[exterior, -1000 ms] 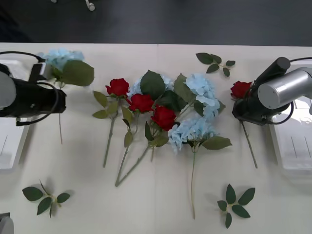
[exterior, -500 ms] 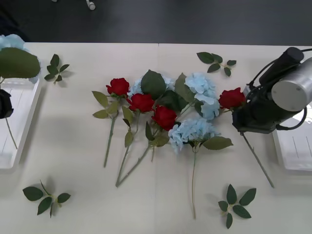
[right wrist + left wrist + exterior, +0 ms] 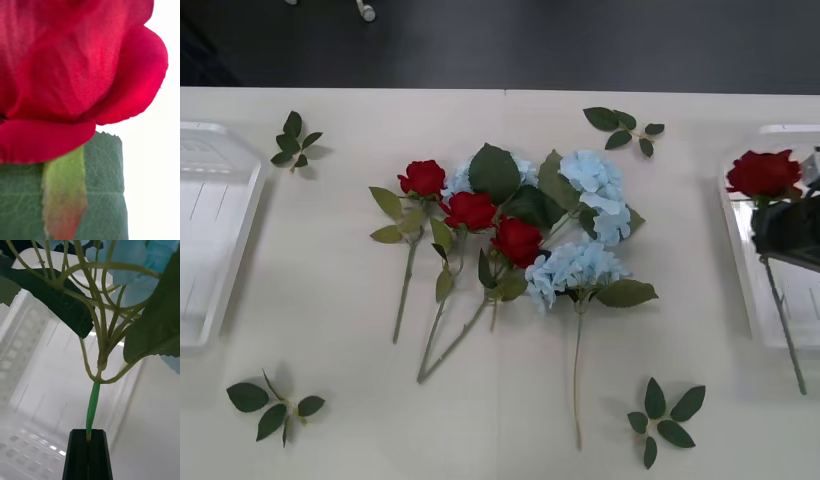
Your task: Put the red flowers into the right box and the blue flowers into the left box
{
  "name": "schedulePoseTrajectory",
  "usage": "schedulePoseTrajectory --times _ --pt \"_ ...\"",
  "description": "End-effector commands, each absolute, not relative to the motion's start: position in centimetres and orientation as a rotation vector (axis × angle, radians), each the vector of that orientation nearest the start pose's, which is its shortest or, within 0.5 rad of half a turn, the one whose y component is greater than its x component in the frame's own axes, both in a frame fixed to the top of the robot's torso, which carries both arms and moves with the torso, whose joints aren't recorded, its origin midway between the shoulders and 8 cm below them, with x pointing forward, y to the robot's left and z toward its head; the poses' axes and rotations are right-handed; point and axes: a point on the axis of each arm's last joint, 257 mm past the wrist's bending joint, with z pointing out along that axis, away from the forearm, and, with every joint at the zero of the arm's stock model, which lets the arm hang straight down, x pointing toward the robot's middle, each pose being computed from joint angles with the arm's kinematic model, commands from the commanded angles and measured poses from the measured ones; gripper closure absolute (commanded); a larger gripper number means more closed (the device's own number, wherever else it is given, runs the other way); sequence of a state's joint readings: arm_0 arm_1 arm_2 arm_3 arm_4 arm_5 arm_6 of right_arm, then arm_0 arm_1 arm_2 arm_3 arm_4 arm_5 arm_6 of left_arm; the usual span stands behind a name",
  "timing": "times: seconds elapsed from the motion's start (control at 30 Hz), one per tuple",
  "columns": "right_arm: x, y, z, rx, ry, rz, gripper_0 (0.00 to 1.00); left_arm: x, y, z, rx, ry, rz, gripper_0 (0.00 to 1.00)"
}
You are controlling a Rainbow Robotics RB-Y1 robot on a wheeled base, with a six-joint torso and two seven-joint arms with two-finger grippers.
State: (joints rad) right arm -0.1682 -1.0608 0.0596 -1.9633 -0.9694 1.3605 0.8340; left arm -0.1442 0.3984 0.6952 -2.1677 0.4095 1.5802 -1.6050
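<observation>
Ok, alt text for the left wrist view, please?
Black fingers pinch the green stem of a blue flower, its thin stalks and dark leaves fanning out over the ribbed white left box.

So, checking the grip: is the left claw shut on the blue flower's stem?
Shut. The left claw's black fingers pinch the blue flower's green stem.

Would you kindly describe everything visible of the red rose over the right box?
The red rose is a deep-red fabric-looking bloom on a long thin green stem, hanging over the right box. The right claw grips it just below the bloom; the stem runs on past the box's near rim. A veined green leaf sits under the petals.
</observation>
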Motion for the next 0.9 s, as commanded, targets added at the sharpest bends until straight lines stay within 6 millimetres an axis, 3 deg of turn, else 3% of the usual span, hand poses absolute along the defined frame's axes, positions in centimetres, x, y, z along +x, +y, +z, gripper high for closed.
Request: schedulePoseTrajectory --times 0.03,0.47,0.63,0.8,0.83,0.87,0.9 --pt "43.5 -39.7 -18.8 0.401 2.535 0.098 1.00 40.6 53.8 -12.8 -0.501 2.168 0.276 1.00" --pt "46.3 -51.8 -18.4 0.596 2.368 -0.090 1.00 43.2 60.8 -15.3 -0.599 2.140 0.309 1.00" --pt "46.6 -55.1 -18.6 0.631 2.326 -0.154 1.00 43.8 62.1 -16.5 -0.611 2.142 0.321 1.00" --pt "46.9 -57.6 -18.5 0.660 2.279 -0.181 1.00 44.2 61.9 -16.9 -0.608 2.141 0.310 0.98" --pt "47.1 -58.1 -18.4 0.663 2.263 -0.181 1.00 44.1 61.9 -17.0 -0.608 2.142 0.309 0.79" --pt "47.4 -58.4 -18.4 0.666 2.248 -0.176 1.00 44.1 61.9 -17.0 -0.608 2.142 0.309 0.32" --pt "47.5 -58.6 -18.3 0.666 2.240 -0.176 1.00 44.3 61.8 -16.9 -0.603 2.144 0.307 0.12"
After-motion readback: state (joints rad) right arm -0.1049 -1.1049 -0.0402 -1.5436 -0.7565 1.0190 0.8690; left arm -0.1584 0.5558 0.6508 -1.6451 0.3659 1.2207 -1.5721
